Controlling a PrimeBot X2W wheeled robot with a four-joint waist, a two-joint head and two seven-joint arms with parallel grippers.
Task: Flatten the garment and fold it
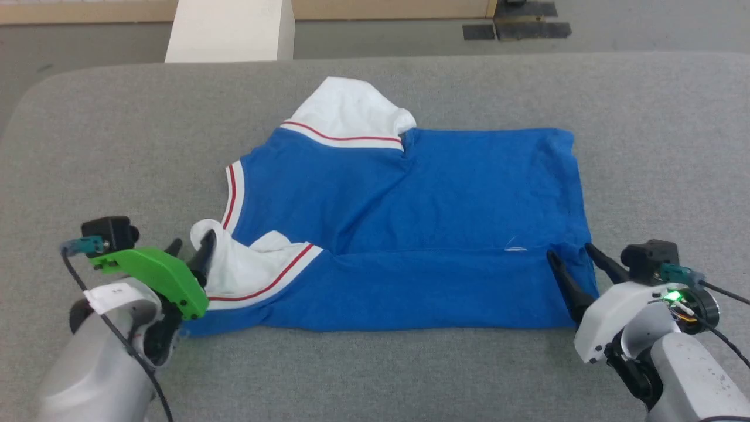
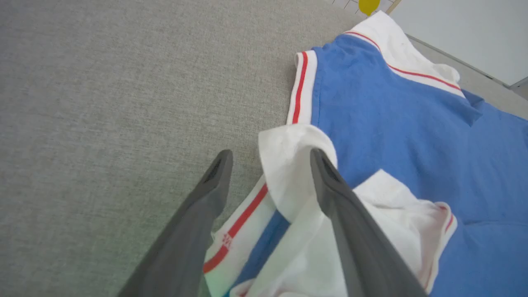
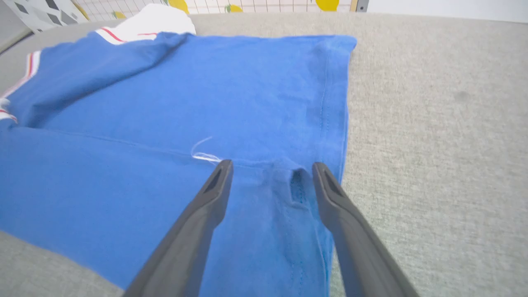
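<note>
The left claw [image 2: 271, 153] sits at about 8 o'clock in the head view with its two dark fingers spread apart, pinching nothing. A bunched fold of the white sleeve [image 2: 295, 165] rises between them and leans against one finger. The right claw [image 3: 272, 164] sits at about 4 o'clock, also spread wide, with its fingertips over the near corner of the blue hem [image 3: 336, 123]. A small pucker of cloth lies between the tips, and a loose white thread [image 3: 204, 154] lies just beside one of them.

The shirt [image 1: 410, 234] lies in the middle of the grey table [image 1: 375, 375], blue side up, with its neck toward 9 o'clock and its hem toward 3 o'clock. A crease runs across it from the near sleeve to the right claw. The far sleeve [image 1: 345, 114] sticks out toward 12 o'clock. Beyond the table at 11 o'clock stands a white block [image 1: 234, 29].
</note>
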